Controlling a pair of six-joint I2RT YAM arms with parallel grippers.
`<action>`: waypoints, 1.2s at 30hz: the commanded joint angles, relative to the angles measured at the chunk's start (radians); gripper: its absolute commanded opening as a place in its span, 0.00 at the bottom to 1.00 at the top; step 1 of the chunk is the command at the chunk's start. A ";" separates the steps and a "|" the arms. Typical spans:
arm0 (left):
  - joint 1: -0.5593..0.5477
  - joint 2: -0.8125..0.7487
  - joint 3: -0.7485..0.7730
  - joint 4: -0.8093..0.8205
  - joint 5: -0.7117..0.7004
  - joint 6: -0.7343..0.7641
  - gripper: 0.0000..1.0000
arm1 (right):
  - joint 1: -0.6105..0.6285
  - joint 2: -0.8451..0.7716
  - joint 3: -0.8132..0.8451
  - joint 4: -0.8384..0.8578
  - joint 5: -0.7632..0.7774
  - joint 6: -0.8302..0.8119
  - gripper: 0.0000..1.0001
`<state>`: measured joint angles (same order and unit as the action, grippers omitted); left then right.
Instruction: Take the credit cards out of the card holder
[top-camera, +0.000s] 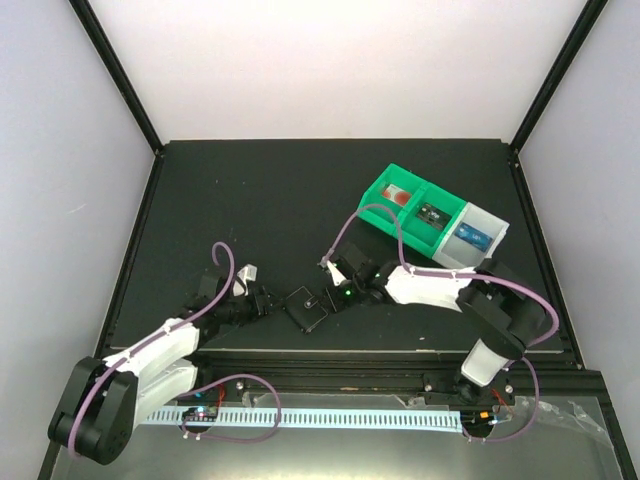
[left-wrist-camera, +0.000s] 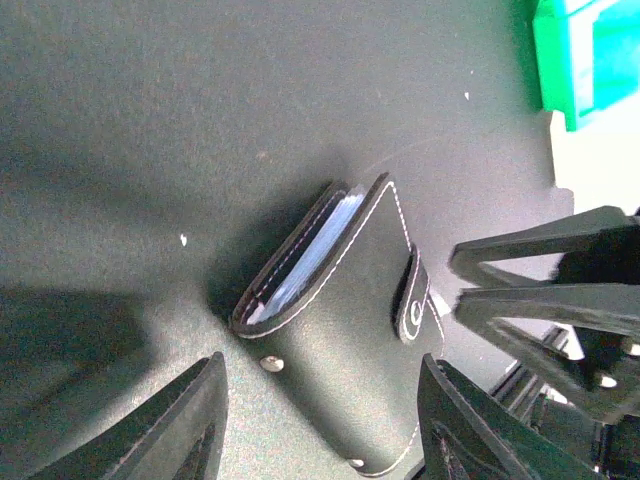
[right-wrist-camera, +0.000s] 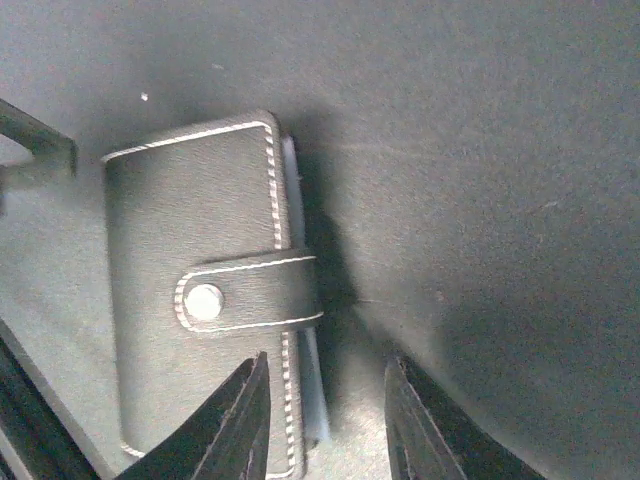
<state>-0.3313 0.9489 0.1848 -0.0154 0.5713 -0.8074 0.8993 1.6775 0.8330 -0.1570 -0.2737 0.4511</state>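
Black stitched card holder (top-camera: 307, 308) lies on the dark table (top-camera: 250, 200), lower middle of the top view, strap wrapped over its edge. Left gripper (top-camera: 262, 300) is spread wide, with the holder between its fingers, not touching. Right gripper (top-camera: 335, 297) is narrower, jaws apart over the holder's open edge, where pale blue sleeves (left-wrist-camera: 318, 252) peek out.

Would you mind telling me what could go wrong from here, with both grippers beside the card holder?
The strap is snapped shut, so pulling may drag the whole card holder instead of opening it. The right gripper straddles only its edge, so a pinch could slip off. The left gripper sits close to it; they could collide.
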 joint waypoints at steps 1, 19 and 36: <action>-0.002 0.018 -0.033 0.101 0.071 -0.060 0.54 | 0.057 -0.067 0.097 -0.163 0.155 0.004 0.34; -0.002 0.000 -0.077 0.106 0.062 -0.086 0.51 | 0.193 0.072 0.256 -0.237 0.259 -0.003 0.36; -0.005 0.056 -0.071 0.150 0.066 -0.099 0.52 | 0.233 0.157 0.209 -0.187 0.405 0.049 0.26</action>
<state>-0.3313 0.9977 0.1066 0.1040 0.6289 -0.8982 1.1305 1.8172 1.0885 -0.3683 0.0631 0.4721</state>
